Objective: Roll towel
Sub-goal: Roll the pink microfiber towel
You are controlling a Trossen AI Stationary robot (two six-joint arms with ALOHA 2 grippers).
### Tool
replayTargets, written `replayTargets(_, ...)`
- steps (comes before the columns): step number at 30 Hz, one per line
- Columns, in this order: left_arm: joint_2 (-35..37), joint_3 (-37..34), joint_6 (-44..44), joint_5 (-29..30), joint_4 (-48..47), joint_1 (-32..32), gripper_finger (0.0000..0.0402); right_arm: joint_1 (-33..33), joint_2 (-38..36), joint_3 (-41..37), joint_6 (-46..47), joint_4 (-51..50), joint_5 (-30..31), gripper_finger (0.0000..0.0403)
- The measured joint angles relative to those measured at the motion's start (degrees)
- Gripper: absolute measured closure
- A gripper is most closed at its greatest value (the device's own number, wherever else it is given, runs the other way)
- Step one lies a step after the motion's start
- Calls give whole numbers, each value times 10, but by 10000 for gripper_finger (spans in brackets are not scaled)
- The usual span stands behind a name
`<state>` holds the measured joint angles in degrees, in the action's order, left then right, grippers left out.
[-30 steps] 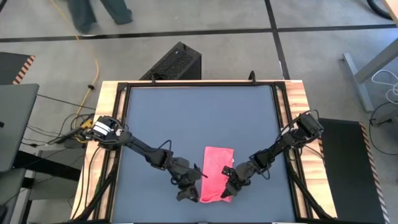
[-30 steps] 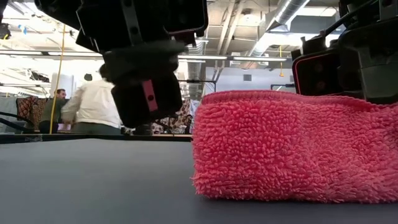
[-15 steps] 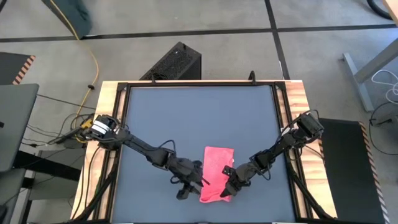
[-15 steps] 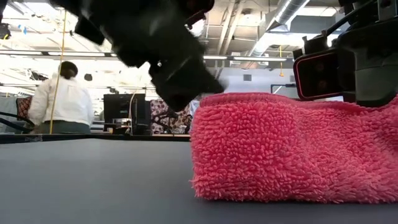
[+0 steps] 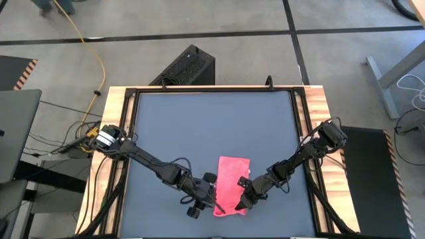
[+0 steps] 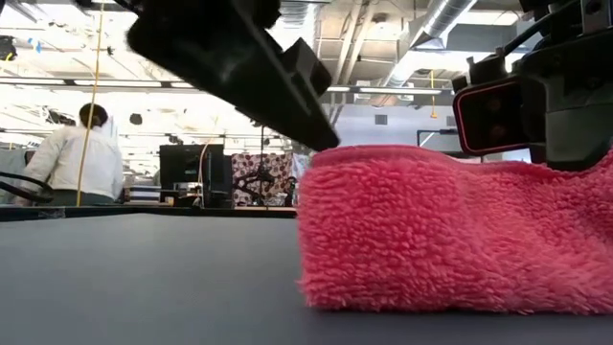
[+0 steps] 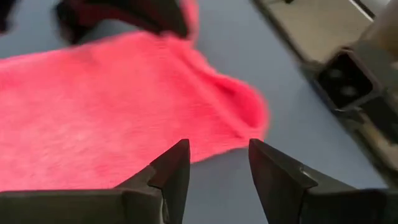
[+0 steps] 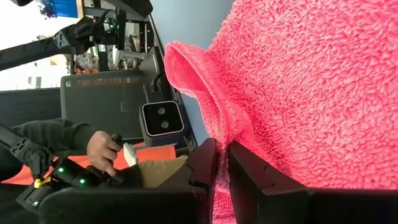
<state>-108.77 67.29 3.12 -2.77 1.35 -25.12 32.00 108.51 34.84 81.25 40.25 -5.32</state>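
Observation:
The pink towel (image 5: 232,180) lies as a narrow strip, running from far to near, on the near middle of the dark grey table (image 5: 199,126). In the low view it shows as a thick pile (image 6: 441,230). My right gripper (image 5: 242,202) is shut on the towel's near right part. My left gripper (image 5: 214,201) is open at the towel's near left edge. In the left wrist view (image 7: 217,152) its two fingertips stand before the towel's edge (image 7: 205,146). In the low view one left finger (image 6: 259,67) slants down to the pile's top left edge. My right gripper pinches the towel's edge (image 8: 219,134) between its two shut fingers, near the towel's near right corner. The cloth beside the fingers rises in a curled lip (image 8: 186,68); the rest lies on the table. My left gripper: whether it touches the towel I cannot tell.
A wooden frame (image 5: 118,133) runs around the table. A small camera (image 8: 160,118) stands at the table's near edge, and a person's hand (image 8: 102,149) rests on a device behind it. A person (image 6: 72,158) stands in the room beyond the far edge.
My left gripper has tipped from pointing down to slanting toward the towel and has stayed by the towel's near left edge. The towel has stayed in place.

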Motion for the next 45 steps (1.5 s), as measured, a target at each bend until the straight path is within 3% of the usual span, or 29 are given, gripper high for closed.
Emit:
replayTargets(4, 0, 0, -13, 27, 13, -36, 248, -7, 0, 0, 4, -2, -5, 339)
replayTargets(9, 0, 0, -49, 162, 84, -73, 248, -10, 0, 0, -4, -4, -10, 339)
replayTargets(11, 0, 0, -50, 180, 111, -77, 248, -10, 0, 1, -5, -8, -10, 339)
replayTargets(16, -1, 0, -9, 179, 98, -71, 248, -10, 0, 1, -6, -10, -8, 339)
replayTargets(21, -1, 0, -10, 86, 88, -85, 248, -13, -1, 1, -7, -13, -7, 339)
replayTargets(24, -1, 0, -24, 66, 82, -105, 248, -17, -1, 1, -11, -12, -7, 339)
replayTargets(30, -22, 0, -31, 136, 88, -121, 248, -20, -1, 1, -6, -8, -5, 339)
replayTargets(35, -101, 47, 26, 70, 67, -107, 248, -20, -1, 2, 5, -7, 6, 339)
replayTargets(37, -137, 87, 13, 71, 33, -110, 248, -20, -1, 2, 10, -6, 9, 339)
replayTargets(40, -174, 166, -22, 118, -37, -118, 248, -19, -1, 2, 14, -5, 9, 339)
replayTargets(42, -179, 198, -61, 119, -110, -120, 249, -16, -1, 2, 17, -4, 10, 339)
replayTargets(45, -177, 232, -86, 176, -167, -120, 249, -10, -1, 2, 20, -5, 13, 339)
